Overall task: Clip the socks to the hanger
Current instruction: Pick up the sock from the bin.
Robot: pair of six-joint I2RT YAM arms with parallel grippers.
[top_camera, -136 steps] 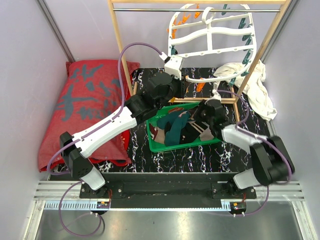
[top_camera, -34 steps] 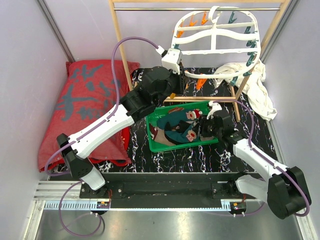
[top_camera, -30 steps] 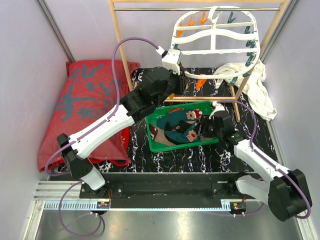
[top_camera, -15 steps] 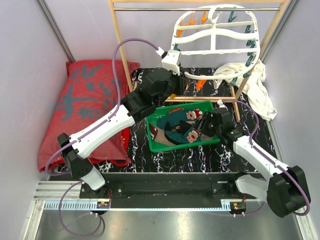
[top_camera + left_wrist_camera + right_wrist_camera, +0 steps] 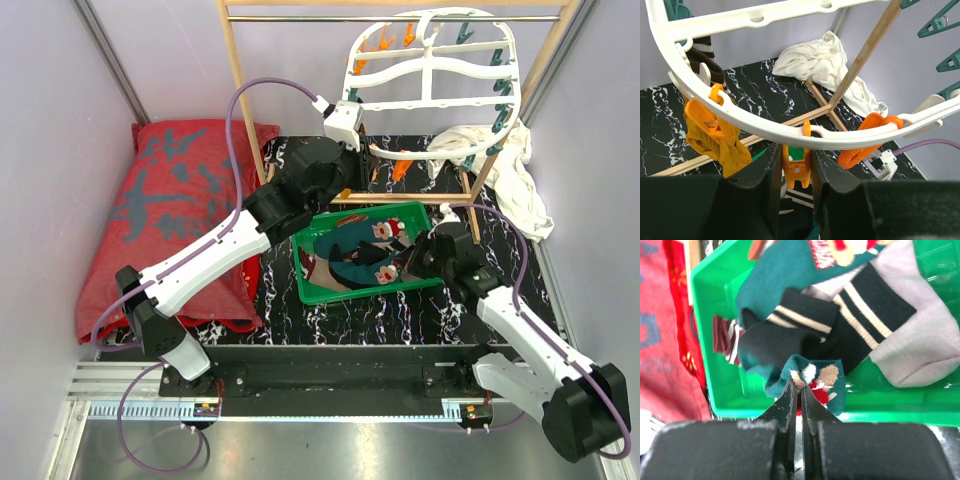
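The white hanger (image 5: 430,72) hangs from the rack rail; its lower rim (image 5: 760,125) crosses the left wrist view. My left gripper (image 5: 795,159) (image 5: 358,158) is shut on an orange peg (image 5: 796,172) under that rim, one finger on each side. A mustard sock (image 5: 727,150) hangs from a neighbouring orange peg. Several socks (image 5: 350,255) lie in the green bin (image 5: 325,295). My right gripper (image 5: 796,385) (image 5: 405,262) is shut on a fold of a teal sock with red, tan and white pattern (image 5: 822,377) at the bin's near wall. A black striped sock (image 5: 805,320) lies just behind it.
A red printed cloth (image 5: 170,210) lies to the left. A white cloth (image 5: 505,170) is bunched at the back right beside the wooden rack frame (image 5: 240,90). Teal pegs (image 5: 940,22) hang on the hanger's far side. The bin's green wall (image 5: 940,405) runs under my right fingers.
My right gripper has closed on the patterned teal sock, and the right arm has drawn back towards the bin's near right side. The left arm and hanger have moved only slightly.
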